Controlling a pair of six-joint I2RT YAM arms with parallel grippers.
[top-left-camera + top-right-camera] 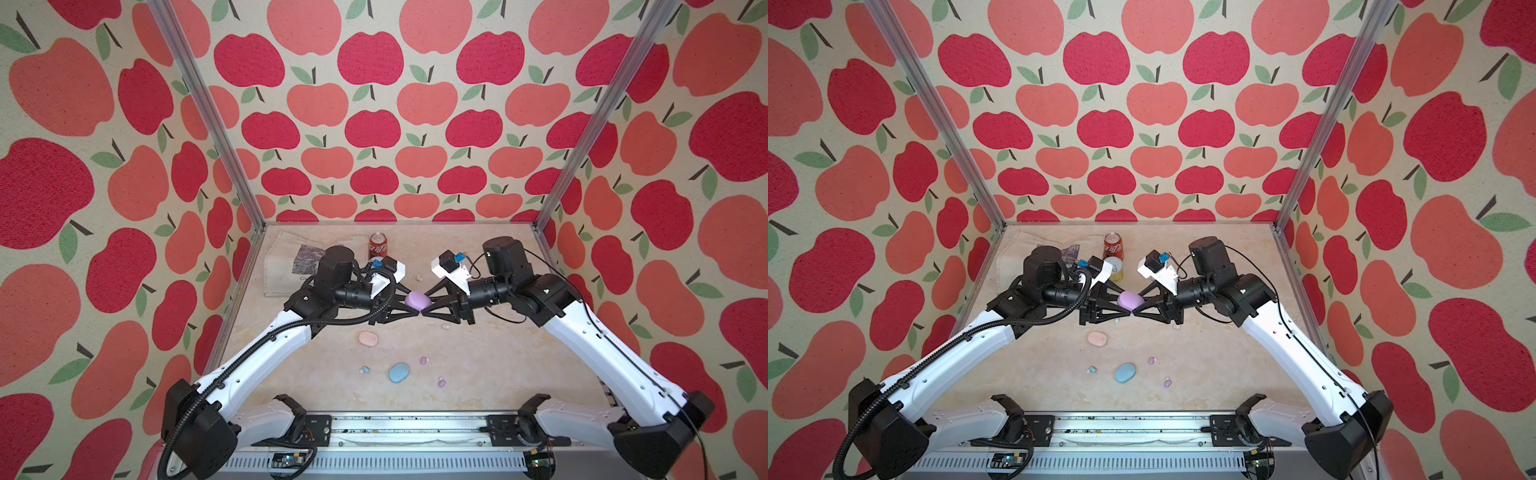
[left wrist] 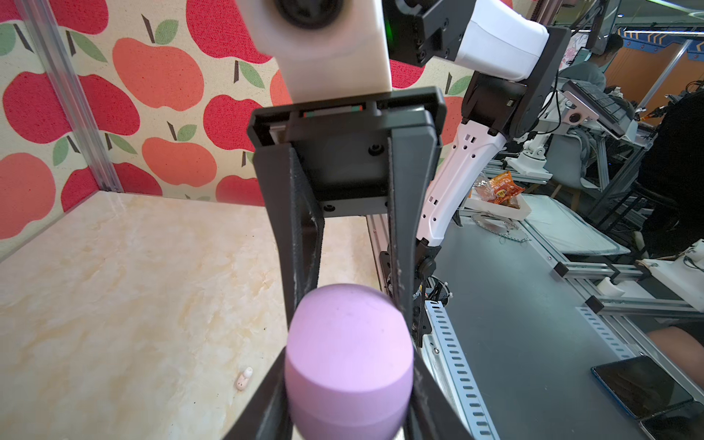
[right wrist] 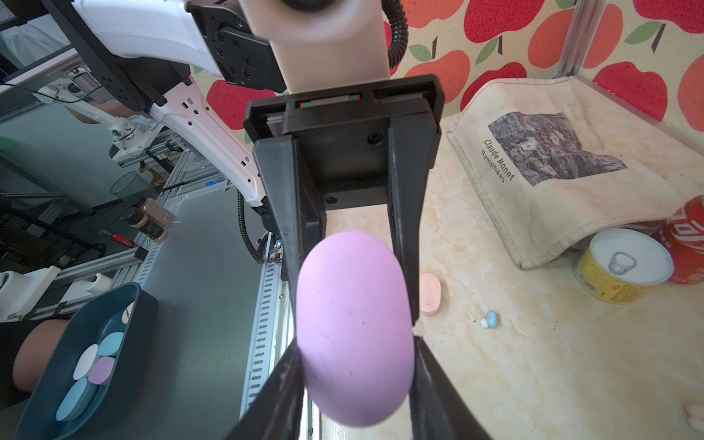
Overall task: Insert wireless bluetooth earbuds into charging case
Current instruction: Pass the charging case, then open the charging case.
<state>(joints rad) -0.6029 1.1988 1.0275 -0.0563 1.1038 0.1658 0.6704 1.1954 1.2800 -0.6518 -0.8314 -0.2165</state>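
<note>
With the far wall as 12 o'clock: nearest the base, the nearer purple earbud [image 1: 441, 382] and the farther purple earbud [image 1: 423, 360] lie loose on the table [image 1: 498, 353]. They sit between 5 and 6 o'clock of the purple case [image 1: 414, 298], with the blue case [image 1: 399, 372] just beside them at 9 o'clock.

Farther in, the purple case appears held off the table at its middle, lid seemingly shut. Its long axis runs roughly 10 to 4 o'clock. The left gripper [image 1: 411, 304] reaches in from 9 o'clock and the right gripper [image 1: 424, 302] from 3, both pairs of jaws pinching its flanks.

The purple earbuds lie slightly to the right arm's side, so they are probably that arm's pick once the lid opens. Beyond, at 11 o'clock, stands a red can [image 1: 378, 245].
</note>
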